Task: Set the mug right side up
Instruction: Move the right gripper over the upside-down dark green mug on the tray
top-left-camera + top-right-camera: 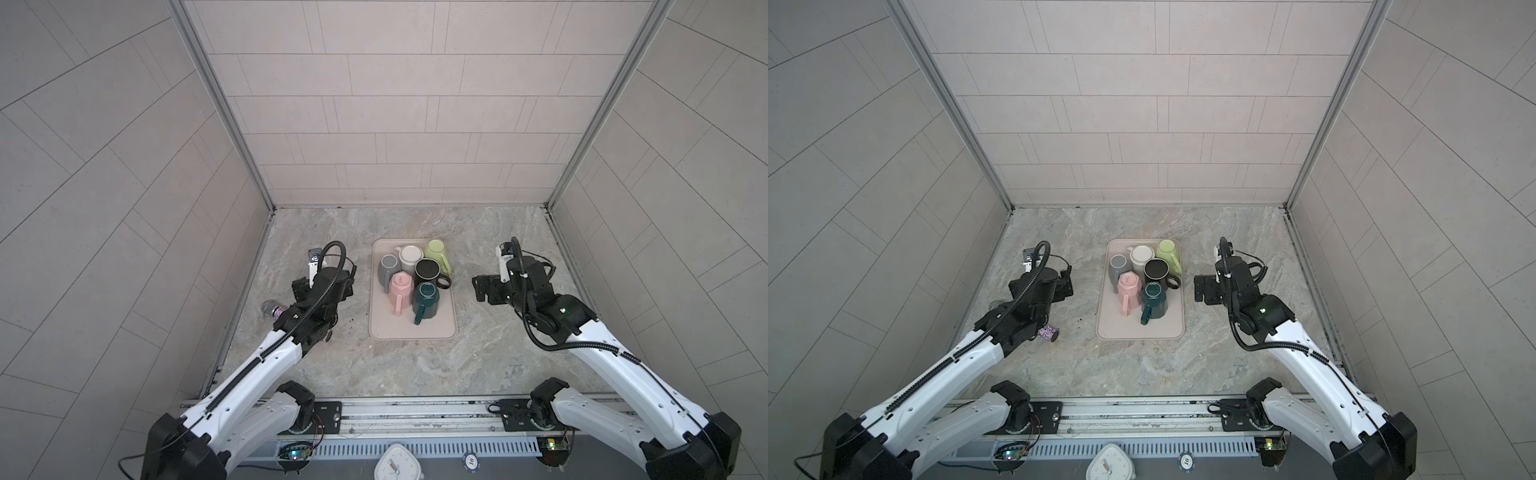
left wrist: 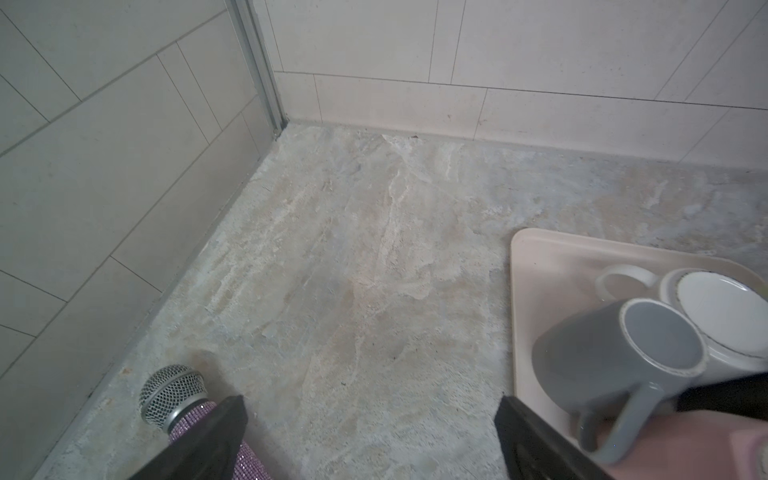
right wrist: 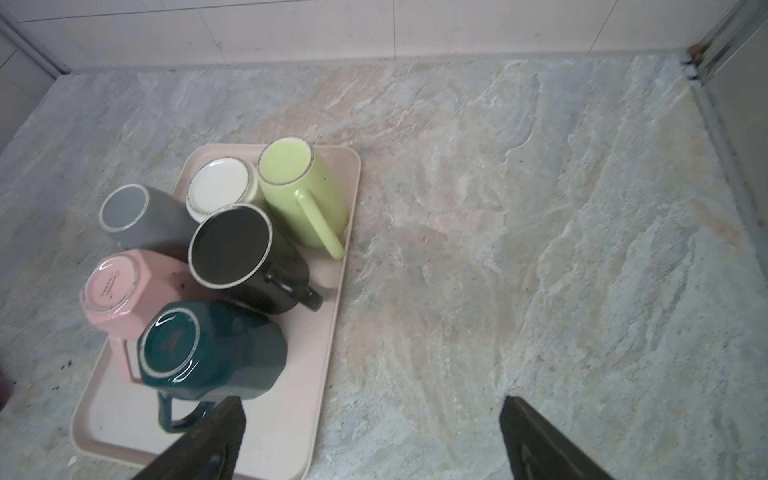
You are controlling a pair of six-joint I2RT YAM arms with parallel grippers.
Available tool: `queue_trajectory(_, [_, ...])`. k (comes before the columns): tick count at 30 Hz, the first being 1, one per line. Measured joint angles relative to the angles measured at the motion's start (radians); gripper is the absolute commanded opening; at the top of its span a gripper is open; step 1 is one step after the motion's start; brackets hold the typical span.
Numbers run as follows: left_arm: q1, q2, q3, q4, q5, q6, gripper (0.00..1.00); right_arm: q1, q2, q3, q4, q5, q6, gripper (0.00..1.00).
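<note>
Right gripper (image 3: 372, 405): jaws spread wide, nothing between them. It hangs over the bare table (image 3: 519, 249) just off the tray's right side.
Left gripper (image 2: 370, 411): also spread and empty, on the tray's other side, above a sparkly microphone (image 2: 174, 395) that lies on the table.
Nearest mugs: the teal mug (image 3: 199, 349) is closest to the right gripper, its handle pointing toward the front of the tray. The black mug (image 3: 237, 249) behind it has its handle pointing to the right.
Other mugs: the pink mug (image 3: 120, 291), grey mug (image 3: 137, 216), white mug (image 3: 220, 189) and green mug (image 3: 299, 183) are packed close together, all six base-up.
Tray (image 3: 286, 415): pale and rectangular, mid-table, with the mugs crowded toward its far end.
Step in hand: approach, by the look of it. No mug is held or lifted yet.
Next move: probably the right gripper swings in to the teal or black mug and closes on its wall or handle. It then lifts the mug clear of its neighbours before rolling it over.
Care needed: the mugs stand tight together, so a wide jaw could knock a neighbour.
</note>
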Motion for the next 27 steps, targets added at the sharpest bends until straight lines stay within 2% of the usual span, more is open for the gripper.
queue_trajectory(4, [-0.018, -0.068, -0.008, -0.05, 0.053, -0.039, 1.0, 0.132, -0.062, -0.048, -0.036, -0.002, 0.079, 0.85])
queue_trajectory(6, [-0.02, -0.098, -0.029, -0.059, 0.063, -0.051, 1.0, 0.186, -0.07, -0.061, -0.041, 0.006, 0.123, 0.79])
queue_trajectory(10, [-0.024, -0.121, -0.069, -0.091, 0.073, -0.07, 1.0, 0.277, -0.054, -0.071, -0.041, 0.032, 0.202, 0.76])
queue_trajectory(19, [-0.026, -0.124, -0.085, -0.111, 0.079, -0.086, 1.0, 0.455, 0.135, -0.064, 0.035, 0.095, 0.329, 0.71])
queue_trajectory(20, [-0.026, -0.124, -0.085, -0.111, 0.078, -0.087, 1.0, 0.472, 0.162, -0.06, 0.051, 0.105, 0.343, 0.67])
queue_trajectory(24, [-0.026, -0.13, -0.09, -0.112, 0.079, -0.089, 1.0, 0.5, 0.248, -0.045, 0.106, 0.122, 0.389, 0.6])
queue_trajectory(27, [-0.026, -0.158, -0.101, -0.115, 0.079, -0.089, 1.0, 0.502, 0.299, -0.031, 0.141, 0.133, 0.414, 0.59])
